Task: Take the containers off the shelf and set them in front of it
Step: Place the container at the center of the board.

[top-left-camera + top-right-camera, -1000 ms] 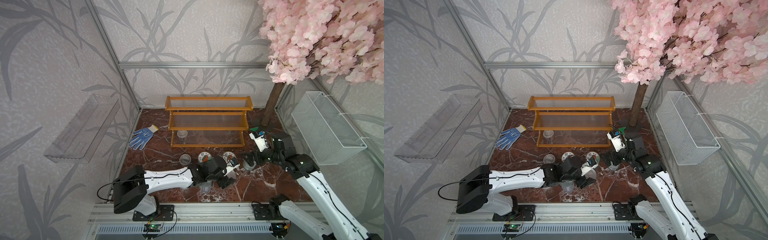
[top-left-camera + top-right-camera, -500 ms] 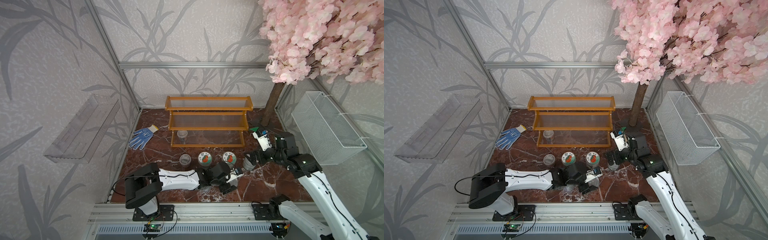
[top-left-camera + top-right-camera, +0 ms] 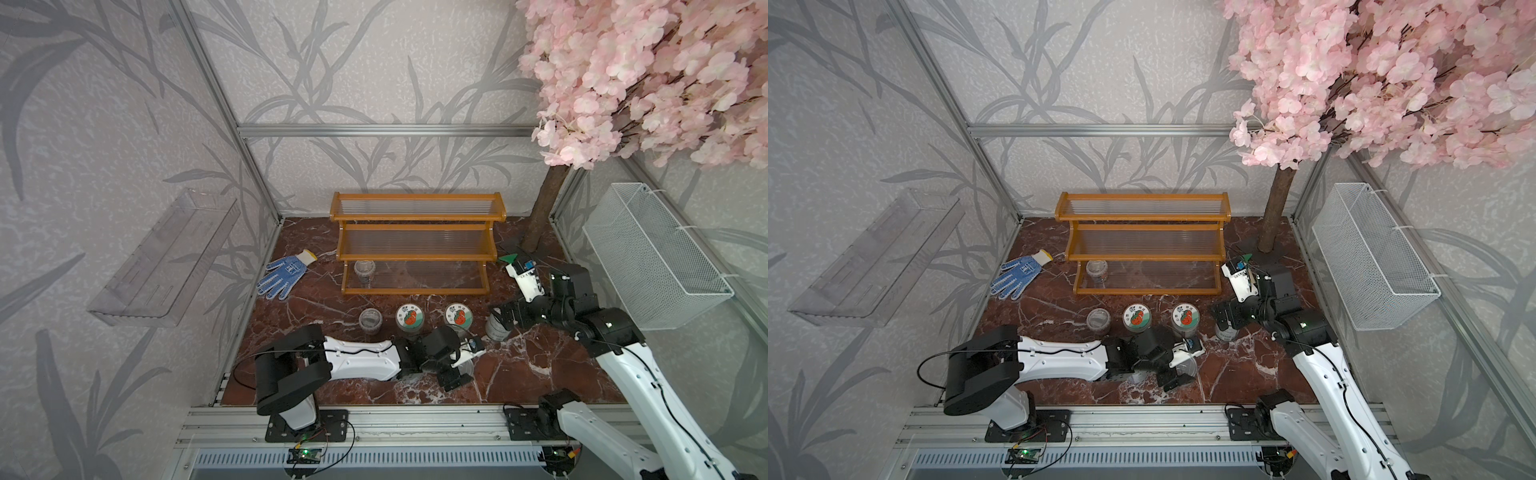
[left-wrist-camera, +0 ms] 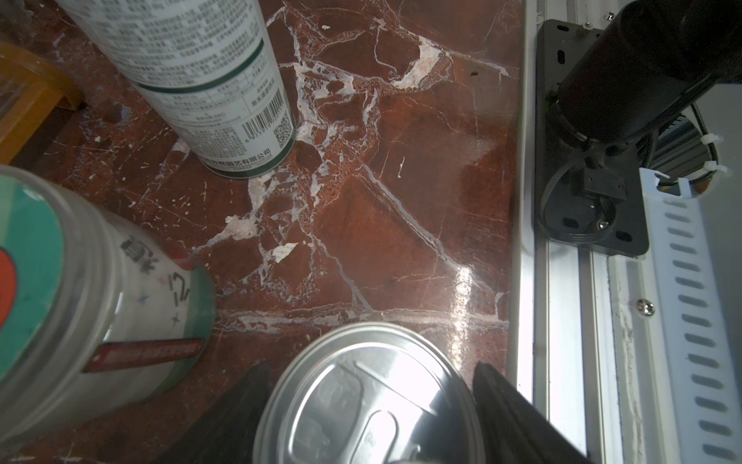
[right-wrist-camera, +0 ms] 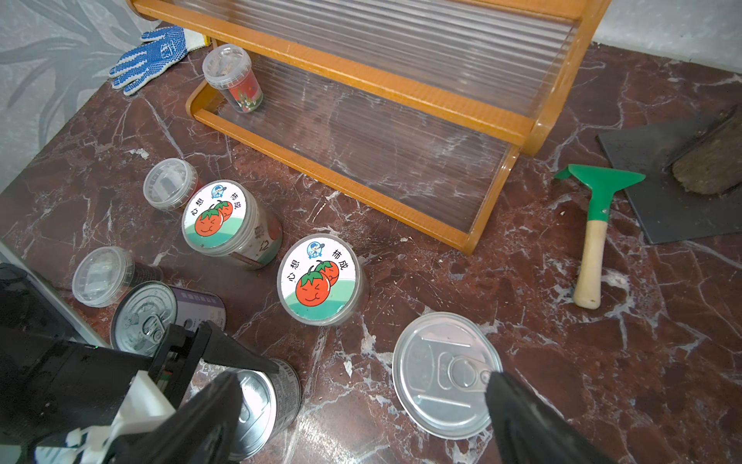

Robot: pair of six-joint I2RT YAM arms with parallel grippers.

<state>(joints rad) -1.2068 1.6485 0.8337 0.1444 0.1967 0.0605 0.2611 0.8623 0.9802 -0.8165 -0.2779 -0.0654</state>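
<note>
Near the front edge of the bench (image 3: 519,374), setting a short tin (image 4: 361,401) down upright with the left claw (image 4: 369,373). Over the last second, having drawn it nearer, away from the row in front of the shelf (image 3: 415,216), and only now starting to part the jaws. Still flanking its wall closely on both sides; cannot tell whether pinching yet or already letting go. Judging by that, one more container landing in front of the shelf, with the release only just beginning.

Showing a bright silver pull-tab lid under glare and a dark printed wrap. Standing just beside a second tin (image 5: 144,317) with a purple label, and near that a near cup (image 5: 102,275) with a clear lid.

Keeping the right claw (image 5: 363,377) wide open and empty, hanging just above the tall tin (image 3: 496,330) at the right end of the row.

Lined up in that row from the left: a left cup (image 3: 370,320), left jar (image 3: 409,318), right jar (image 3: 458,314), then the tall tin. Leaving only a shelf cup (image 3: 364,270) on the lowest tier, at its left end; upper tiers bare. Probably one pick left.
</note>
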